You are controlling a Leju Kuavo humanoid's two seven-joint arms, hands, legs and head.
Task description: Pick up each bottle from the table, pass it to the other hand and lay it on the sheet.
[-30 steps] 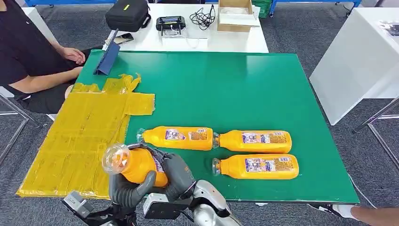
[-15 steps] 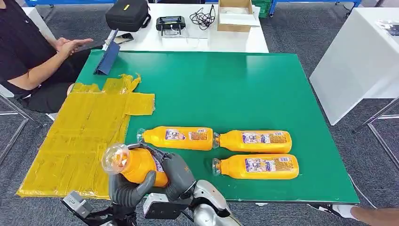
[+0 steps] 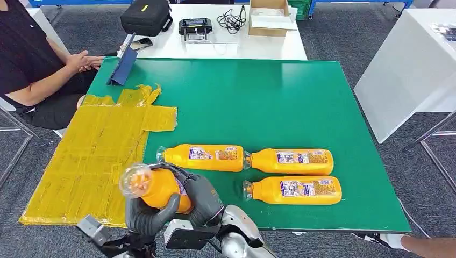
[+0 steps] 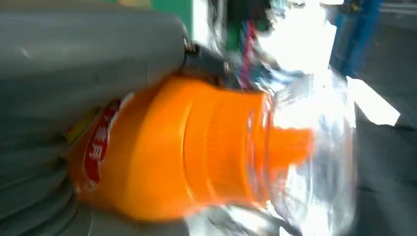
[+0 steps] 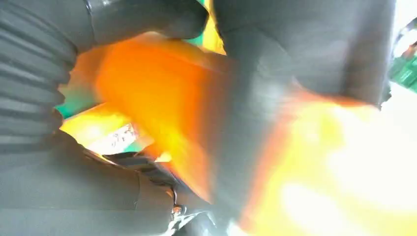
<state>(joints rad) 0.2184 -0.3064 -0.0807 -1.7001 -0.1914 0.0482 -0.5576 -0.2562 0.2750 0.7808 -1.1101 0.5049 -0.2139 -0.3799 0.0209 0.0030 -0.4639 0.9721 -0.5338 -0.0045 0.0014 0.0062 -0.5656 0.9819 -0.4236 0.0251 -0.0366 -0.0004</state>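
An orange bottle (image 3: pixel 157 188) with a clear cap end is held up over the green table's (image 3: pixel 269 102) front edge, beside the yellow sheet (image 3: pixel 91 156). My left hand (image 3: pixel 146 216) cups it from below, fingers curled round its body. My right hand (image 3: pixel 202 195) wraps it from the right. The left wrist view shows the bottle (image 4: pixel 196 147) under my thick thumb (image 4: pixel 88 54). In the blurred right wrist view, dark fingers (image 5: pixel 295 44) close over the orange body (image 5: pixel 152 98). Three more orange bottles lie on the table: one (image 3: pixel 203 157) mid-front, one (image 3: pixel 290 160) to its right, one (image 3: pixel 294 190) nearer me.
A person (image 3: pixel 32 64) sits at the left, hands near the table's far left corner by a blue folded stand (image 3: pixel 122 67). Behind is a white table (image 3: pixel 242 45) with a black bag (image 3: pixel 146 16), a controller, cables and a box. Another white table (image 3: pixel 408 64) stands right.
The held bottle and both hands have shifted slightly right. The person's hands rose and then came back together near the table corner.
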